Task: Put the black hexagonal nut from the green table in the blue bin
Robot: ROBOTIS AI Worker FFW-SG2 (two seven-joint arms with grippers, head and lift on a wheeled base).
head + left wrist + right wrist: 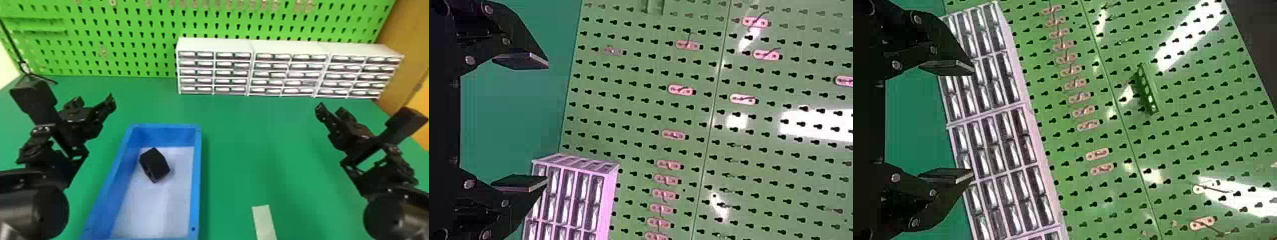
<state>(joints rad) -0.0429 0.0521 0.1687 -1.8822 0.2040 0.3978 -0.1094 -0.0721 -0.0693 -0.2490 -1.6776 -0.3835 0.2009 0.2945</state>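
1. Closest to me are the robot's own limbs: the left arm rises from the lower left corner, the right arm from the lower right.
2. Between them, nearer the left arm, the blue bin sits on the green counter, its inside floor pale.
3. And there's the black hexagonal nut, lying inside that bin, on the floor toward the far end, apart from both pincers.
4. Up past the bin's far left corner hangs the left pincer, over the counter. From the left wrist view, I see its two flat fingers spread wide with nothing between them.
5. Well apart on the other side, the right pincer hangs above the counter too; the right wrist view shows its fingers spread just as wide, and empty.
6. On the counter, to the right of the bin, lies a pale flat strip.
7. White drawer cabinets stand in a row at the back, in front of a green pegboard with small metal hooks.
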